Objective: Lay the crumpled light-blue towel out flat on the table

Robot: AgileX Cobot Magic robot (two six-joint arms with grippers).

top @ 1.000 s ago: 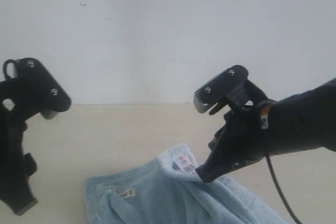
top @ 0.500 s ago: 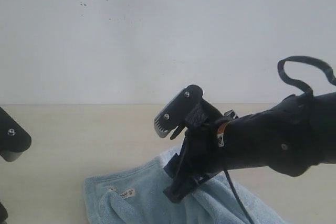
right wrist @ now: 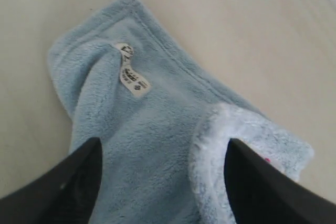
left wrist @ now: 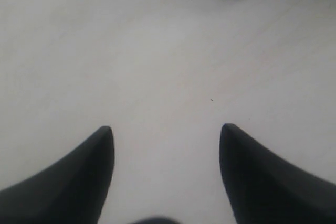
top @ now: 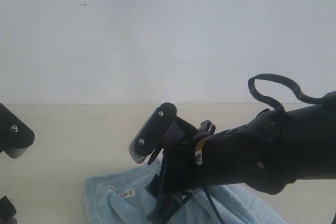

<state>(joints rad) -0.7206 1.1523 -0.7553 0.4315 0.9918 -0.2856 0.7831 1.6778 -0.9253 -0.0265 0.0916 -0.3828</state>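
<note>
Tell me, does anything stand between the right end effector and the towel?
Nothing visible does. The right end effector hangs open over the towel, and only the towel's own fabric shows between its jaws.

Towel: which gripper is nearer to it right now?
Right. The right gripper is open directly over the towel; the left gripper is open over bare table, with only a towel corner at its wrist view's edge.

Looks like a robot lab: plain cream table [top: 79,129], blank white wall [top: 168,35] behind it, black robot arm [top: 262,153] above.
</note>
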